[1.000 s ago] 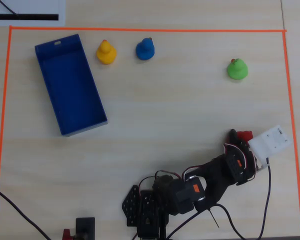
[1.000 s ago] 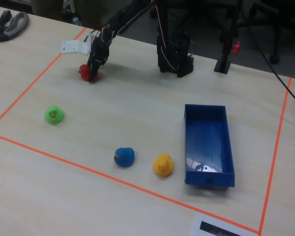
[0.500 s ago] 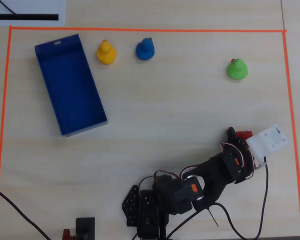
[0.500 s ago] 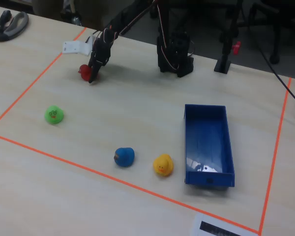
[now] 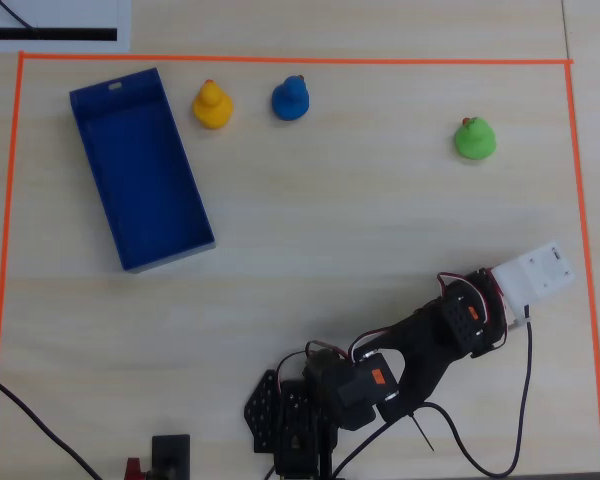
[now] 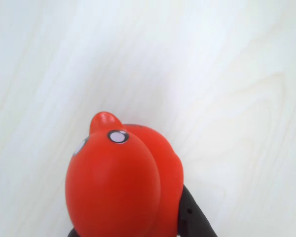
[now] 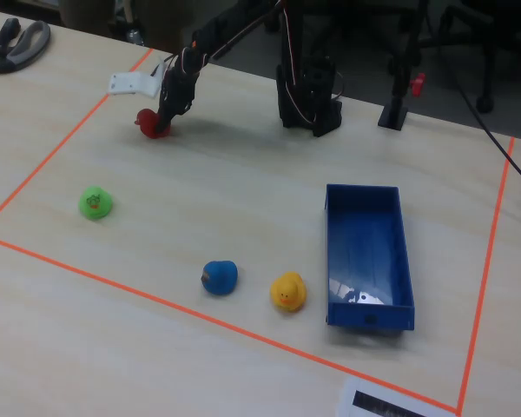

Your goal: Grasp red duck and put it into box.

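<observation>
The red duck [image 6: 121,187] fills the lower middle of the wrist view, beak up, with a black finger [image 6: 192,219] pressed to its right side. In the fixed view the red duck [image 7: 149,122] sits in my gripper [image 7: 160,122] at the far left, just above the table. My gripper [image 5: 465,282] is shut on it; from overhead the arm hides the duck. The empty dark-blue box [image 5: 140,170] lies at the upper left in the overhead view, far from the gripper. In the fixed view the box [image 7: 367,252] is at the right.
A yellow duck [image 5: 212,104] and a blue duck [image 5: 290,98] stand beside the box; a green duck [image 5: 474,139] is at the upper right. Orange tape [image 5: 280,60] frames the work area. The arm's base [image 5: 300,420] sits at the bottom edge.
The gripper, shut on the red duck, has risen a little. The duck, which showed beside the jaw earlier, now sits under the arm.
</observation>
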You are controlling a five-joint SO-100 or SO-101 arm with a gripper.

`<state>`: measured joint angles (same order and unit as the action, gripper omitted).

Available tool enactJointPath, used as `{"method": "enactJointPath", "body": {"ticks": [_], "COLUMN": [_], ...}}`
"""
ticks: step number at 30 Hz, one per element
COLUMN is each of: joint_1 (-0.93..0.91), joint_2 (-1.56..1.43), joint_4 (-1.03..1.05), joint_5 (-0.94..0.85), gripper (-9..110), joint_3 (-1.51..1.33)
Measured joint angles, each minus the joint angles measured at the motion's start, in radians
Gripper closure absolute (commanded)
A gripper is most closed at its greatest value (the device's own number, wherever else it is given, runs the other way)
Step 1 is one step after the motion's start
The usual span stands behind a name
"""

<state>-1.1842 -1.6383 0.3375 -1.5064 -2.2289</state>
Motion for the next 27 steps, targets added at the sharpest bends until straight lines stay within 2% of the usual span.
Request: {"method": "enactJointPath", "body": {"ticks": [9,15,22,27], "joint_1": [0.075,0.242,0.670,1.043], "joint_2": [-0.160,-0.360,-0.624,-0.652], "joint_4": [0.337,0.595,0.925,1.022], "joint_5": [0.149,0.241,0.413,0.612], "gripper": [101,101,101,101], "joint_3": [0.212,0.310,0.394,0.414]}}
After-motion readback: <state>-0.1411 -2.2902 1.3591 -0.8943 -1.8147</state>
